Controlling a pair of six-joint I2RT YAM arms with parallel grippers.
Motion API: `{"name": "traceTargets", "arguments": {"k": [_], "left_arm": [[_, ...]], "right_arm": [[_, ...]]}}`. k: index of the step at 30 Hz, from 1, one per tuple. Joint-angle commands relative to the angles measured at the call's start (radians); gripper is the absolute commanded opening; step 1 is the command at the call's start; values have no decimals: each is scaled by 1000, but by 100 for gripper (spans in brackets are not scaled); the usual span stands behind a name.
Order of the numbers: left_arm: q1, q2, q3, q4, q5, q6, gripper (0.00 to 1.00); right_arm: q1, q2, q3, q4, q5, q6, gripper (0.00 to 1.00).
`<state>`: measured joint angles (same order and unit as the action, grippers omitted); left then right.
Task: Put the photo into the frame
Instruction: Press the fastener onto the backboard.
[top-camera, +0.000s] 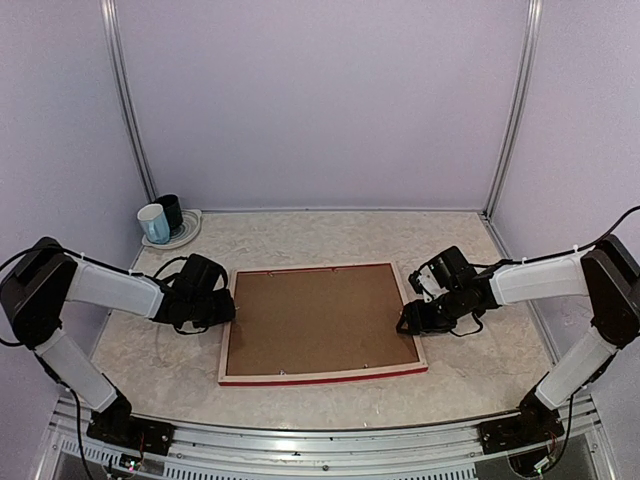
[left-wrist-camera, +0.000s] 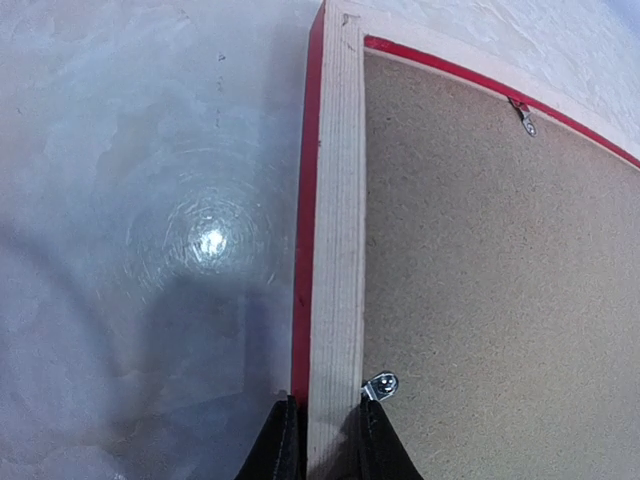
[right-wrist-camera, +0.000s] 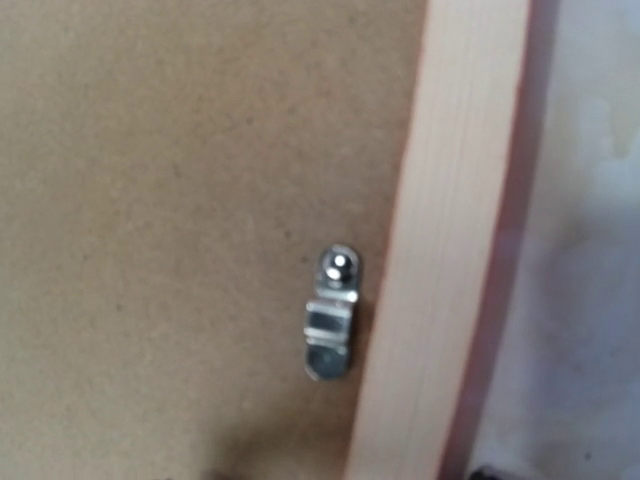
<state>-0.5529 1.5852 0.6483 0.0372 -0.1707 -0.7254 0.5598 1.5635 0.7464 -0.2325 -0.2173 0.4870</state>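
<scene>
Left hand (left-wrist-camera: 322, 445): pinches left wood side of frame (top-camera: 322, 377), one finger on each side | frame: flat on tabletop (top-camera: 480, 370) between both hands, back up, red edge, pale wood rim, brown board (top-camera: 320, 320) inside, small metal clip (right-wrist-camera: 333, 312) | right hand (top-camera: 408, 324): at frame's right side, cannot tell if wide or narrow

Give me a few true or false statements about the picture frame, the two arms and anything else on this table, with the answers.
1. The frame lies back up, its brown backing board showing. True.
2. The fingers of the left hand sit on either side of the frame's left rail. True.
3. The right hand is parked at the table's near edge. False: it is at the frame's right rail.
4. Two mugs stand beside the right arm. False: they stand in the far left corner.
</scene>
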Motion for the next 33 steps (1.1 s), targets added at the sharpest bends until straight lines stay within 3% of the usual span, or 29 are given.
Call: {"name": "traceTargets", "arguments": {"k": [1, 9, 18, 25, 33], "left_arm": [[19, 11, -33, -66, -18, -90, 10], [19, -61, 26, -105, 2, -71, 21], [14, -150, 140, -207, 7, 2, 43], [-6, -147, 71, -170, 22, 6, 55], [-10, -118, 4, -102, 35, 48, 78]], "right_arm": [[-5, 22, -1, -20, -17, -6, 62], [-5, 17, -6, -21, -16, -5, 62], [-5, 16, 23, -32, -26, -6, 63], [-4, 2, 70, -74, 3, -17, 69], [-5, 6, 151, -129, 75, -11, 73]]}}
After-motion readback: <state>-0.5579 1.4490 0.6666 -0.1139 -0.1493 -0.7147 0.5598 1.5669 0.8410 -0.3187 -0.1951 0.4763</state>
